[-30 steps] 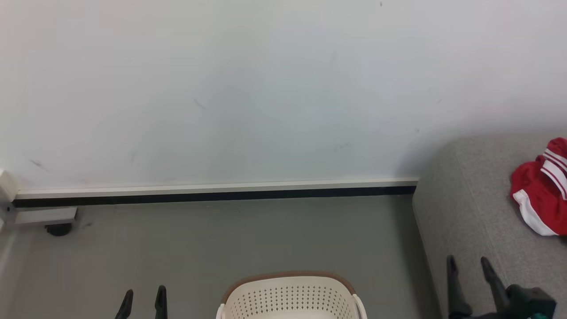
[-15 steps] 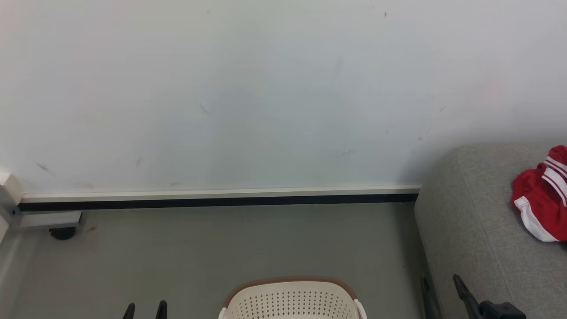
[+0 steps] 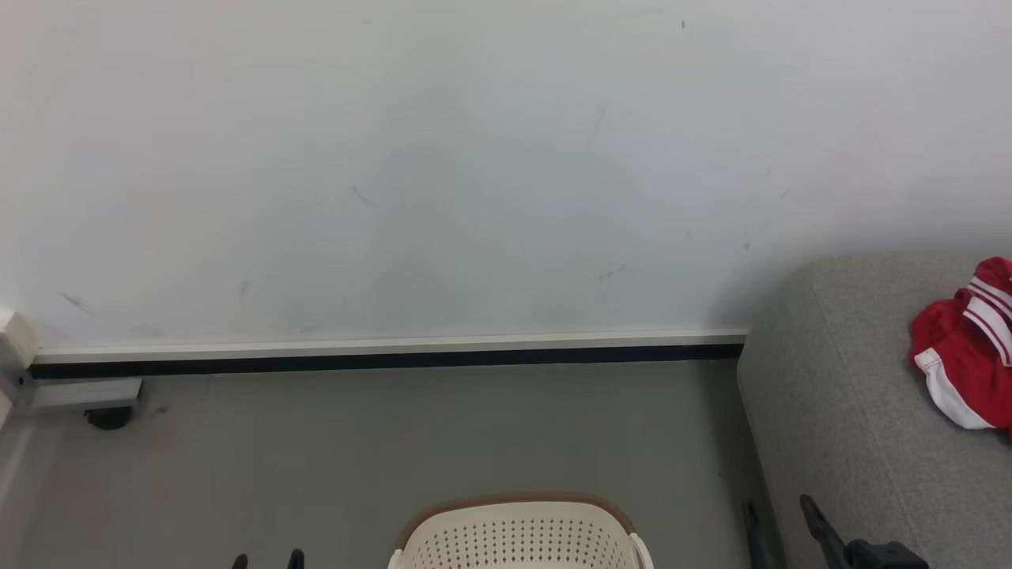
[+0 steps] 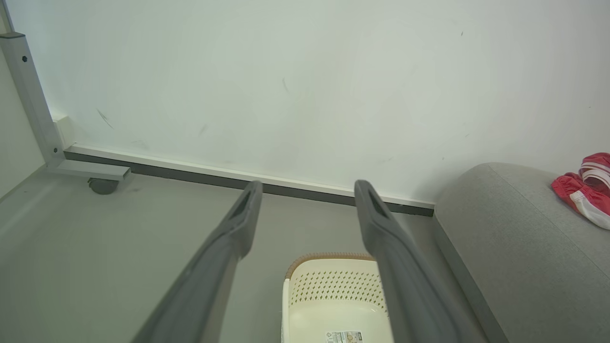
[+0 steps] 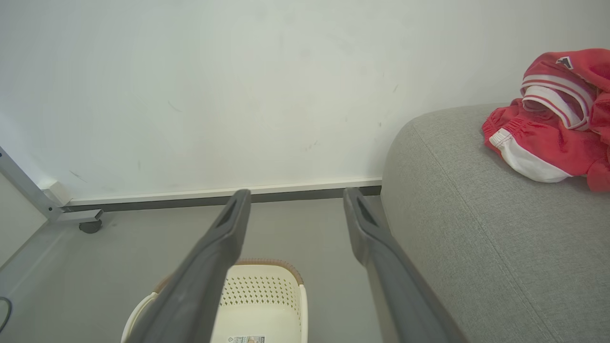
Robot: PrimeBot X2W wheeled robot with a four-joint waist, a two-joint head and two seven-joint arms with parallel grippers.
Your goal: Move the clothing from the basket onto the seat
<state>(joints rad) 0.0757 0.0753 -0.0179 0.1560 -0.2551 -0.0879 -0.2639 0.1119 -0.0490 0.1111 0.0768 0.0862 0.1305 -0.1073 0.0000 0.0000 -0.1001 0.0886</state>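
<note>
Over the last second the right gripper (image 3: 777, 514) is pulling back from over the cushion's front and sinking toward 5 o'clock in the head view. The left gripper (image 3: 267, 559) is dropping to the 7 o'clock edge, by more than the slight camera shift explains.

The soft red clothing with white panels and thin white stripes (image 3: 961, 348) is lying bunched at 3 o'clock on the large grey upholstered seat (image 3: 854, 411), untouched by either arm. The oval cream perforated basket with a brown woven-look rim (image 3: 514, 500) is sitting on the floor at 6 o'clock, just left of the seat. In the wrist views its bare bottom is showing a paper label (image 5: 244, 339) and no fabric, though its near part is cut off.

Both claws are standing apart and holding nothing, their fingers pointing at the pale scuffed wall (image 3: 474, 158). A dark skirting strip (image 3: 379, 361) is running above the grey floor (image 3: 395, 442), and a metal frame leg on a caster (image 3: 95, 395) is standing at 9 o'clock.

The transfer looks not yet begun, so the step in hand is likely getting the arms ready to fetch the clothing. To do it well, the right arm should be keeping its fingers clear of the cushion's edge and the basket rim. The head should be tilting down until the whole basket bottom is showing.
</note>
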